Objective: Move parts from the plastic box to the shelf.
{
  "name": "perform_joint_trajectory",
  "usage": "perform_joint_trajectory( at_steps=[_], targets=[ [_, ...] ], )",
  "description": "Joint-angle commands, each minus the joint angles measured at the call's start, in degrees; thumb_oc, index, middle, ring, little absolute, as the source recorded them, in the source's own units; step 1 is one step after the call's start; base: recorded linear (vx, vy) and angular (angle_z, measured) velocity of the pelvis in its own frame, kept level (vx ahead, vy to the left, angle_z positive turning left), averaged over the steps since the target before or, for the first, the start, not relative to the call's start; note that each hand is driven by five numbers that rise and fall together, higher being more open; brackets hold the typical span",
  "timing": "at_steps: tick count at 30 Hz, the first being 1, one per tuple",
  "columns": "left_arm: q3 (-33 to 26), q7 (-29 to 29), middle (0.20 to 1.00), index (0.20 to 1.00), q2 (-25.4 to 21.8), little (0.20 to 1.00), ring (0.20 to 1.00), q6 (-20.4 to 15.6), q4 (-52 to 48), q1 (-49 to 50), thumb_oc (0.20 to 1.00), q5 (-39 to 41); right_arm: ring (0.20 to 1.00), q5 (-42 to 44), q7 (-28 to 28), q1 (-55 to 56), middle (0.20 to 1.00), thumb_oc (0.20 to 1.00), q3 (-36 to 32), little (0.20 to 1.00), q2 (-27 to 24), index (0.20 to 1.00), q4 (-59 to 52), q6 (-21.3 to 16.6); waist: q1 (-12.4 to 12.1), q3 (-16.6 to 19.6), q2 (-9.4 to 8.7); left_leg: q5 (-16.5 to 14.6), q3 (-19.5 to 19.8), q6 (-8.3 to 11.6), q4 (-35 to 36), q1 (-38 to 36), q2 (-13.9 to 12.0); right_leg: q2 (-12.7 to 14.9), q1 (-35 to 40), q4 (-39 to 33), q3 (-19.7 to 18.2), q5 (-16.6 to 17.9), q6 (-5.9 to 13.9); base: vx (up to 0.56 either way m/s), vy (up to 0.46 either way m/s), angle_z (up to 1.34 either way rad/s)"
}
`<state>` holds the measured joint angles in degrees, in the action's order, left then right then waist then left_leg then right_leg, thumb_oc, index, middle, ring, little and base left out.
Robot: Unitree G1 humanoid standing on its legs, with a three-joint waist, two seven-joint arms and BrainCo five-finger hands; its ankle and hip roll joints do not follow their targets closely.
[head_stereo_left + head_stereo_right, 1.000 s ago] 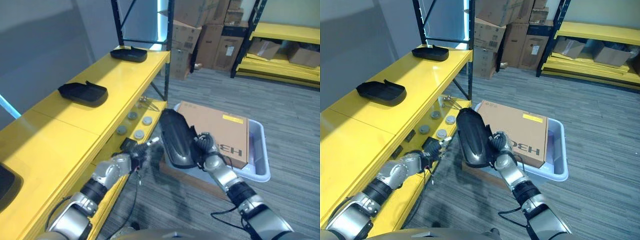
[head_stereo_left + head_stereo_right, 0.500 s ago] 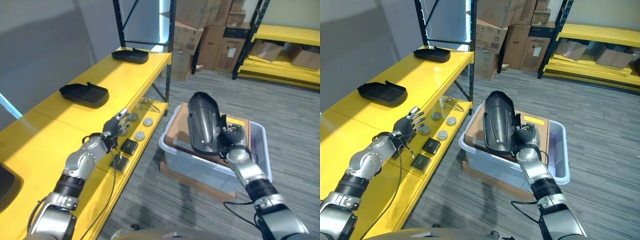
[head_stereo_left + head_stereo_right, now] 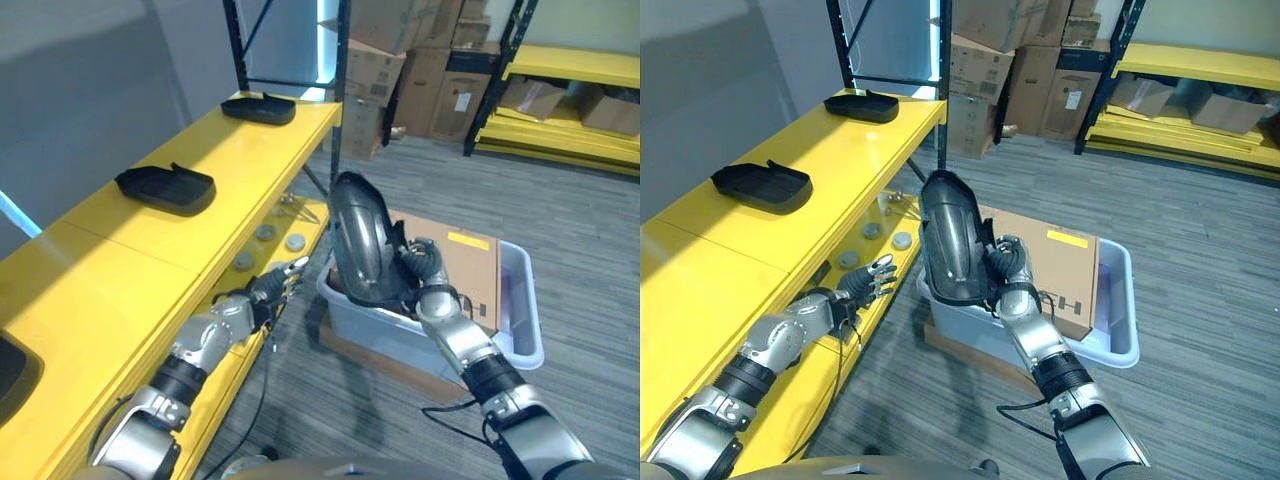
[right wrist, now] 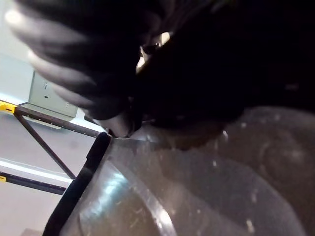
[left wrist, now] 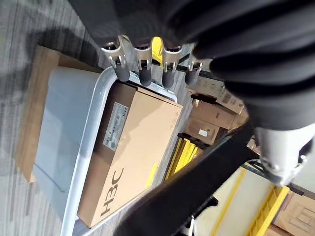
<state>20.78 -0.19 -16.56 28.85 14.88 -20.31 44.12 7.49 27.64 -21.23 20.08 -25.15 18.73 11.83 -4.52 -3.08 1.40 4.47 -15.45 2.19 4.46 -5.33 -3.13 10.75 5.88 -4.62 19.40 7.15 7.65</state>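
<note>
Glossy black part [image 3: 948,240], translucent pale-blue plastic box [image 3: 1118,345], yellow shelf [image 3: 800,215].

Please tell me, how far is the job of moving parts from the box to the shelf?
Three black moulded parts already lie on the yellow shelf. The right hand holds a glossy black curved shell part above the translucent plastic box; placing it is left. The left hand is open.

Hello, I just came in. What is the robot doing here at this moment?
It is moving parts from a plastic box on the floor to the yellow shelf. The right robot hand holds a long dark curved part upright above the box, which also holds a cardboard carton. The left robot hand is open beside the shelf's lower level. Three black parts already lie on the shelf.
</note>
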Motion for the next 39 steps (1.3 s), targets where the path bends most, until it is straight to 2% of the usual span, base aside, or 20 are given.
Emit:
perform_joint_trajectory(
  at_steps=[1,10,17,27,34,39],
  targets=[
    [2.04,0.11,1.0,1.0,1.37,1.0,1.0,-1.51,3.27,-5.47,1.0,-2.58,0.2,-0.2,-0.07,-8.07,0.2,0.2,0.13,0.2,-0.1,0.2,-1.44,-3.23,-1.12,1.56,-0.44,-4.2,1.53,0.08,-4.43,1.62,-0.85,1.4,-0.09,4.2,0.85,-4.74,3.16,0.0,0.0,0.0],
    [2.12,-2.47,1.0,1.0,1.82,1.0,1.0,-2.48,2.89,-5.65,1.0,-2.34,0.2,-0.55,-2.41,-8.75,0.2,0.2,1.01,0.2,0.6,0.2,-2.86,-0.26,-1.22,1.42,-0.67,-4.24,1.51,0.17,-4.46,1.48,-0.93,1.43,-0.01,4.19,0.92,-4.67,3.15,0.0,0.0,0.0],
    [4.28,-2.59,1.0,1.0,3.18,1.0,1.0,-3.29,1.07,-6.79,1.0,-0.89,0.2,-1.81,-3.58,-9.36,0.2,0.2,3.22,0.2,2.68,0.2,-0.48,-0.42,-1.34,1.53,-0.7,-4.25,1.61,0.18,-4.43,1.45,-0.88,1.45,0.02,4.16,0.97,-4.57,3.15,0.0,0.0,0.0],
    [7.11,-2.02,1.0,1.0,4.87,1.0,1.0,-3.43,0.65,-7.41,1.0,0.64,0.2,-4.58,-5.3,-10.45,0.2,0.2,6.74,0.2,5.54,0.2,0.44,1.83,-1.35,1.64,-0.8,-4.34,1.53,0.26,-4.35,1.48,-0.86,1.52,-0.04,4.03,1.01,-4.52,3.23,0.0,0.0,0.0],
    [8.92,-2.55,1.0,1.0,5.28,1.0,1.0,-3.03,1.22,-7.14,1.0,-1.87,0.2,-5.49,-5.97,-10.53,0.2,0.2,8.39,0.2,6.44,0.2,1.21,2.91,-1.47,1.68,-0.91,-4.42,1.72,0.21,-4.19,1.37,-0.82,1.57,-0.08,4.07,0.94,-4.55,3.32,0.0,0.0,0.0],
    [9.42,-3.13,1.0,1.0,5.48,1.0,1.0,-4.69,1.53,-7.05,1.0,-1.65,0.2,-5.49,-6.48,-10.46,0.2,0.2,9.0,0.2,6.83,0.2,1.07,3.44,-1.48,1.61,-0.94,-4.39,1.83,0.2,-4.13,1.33,-0.78,1.57,-0.09,4.06,0.84,-4.48,3.34,0.0,0.0,0.0]
  ],
)
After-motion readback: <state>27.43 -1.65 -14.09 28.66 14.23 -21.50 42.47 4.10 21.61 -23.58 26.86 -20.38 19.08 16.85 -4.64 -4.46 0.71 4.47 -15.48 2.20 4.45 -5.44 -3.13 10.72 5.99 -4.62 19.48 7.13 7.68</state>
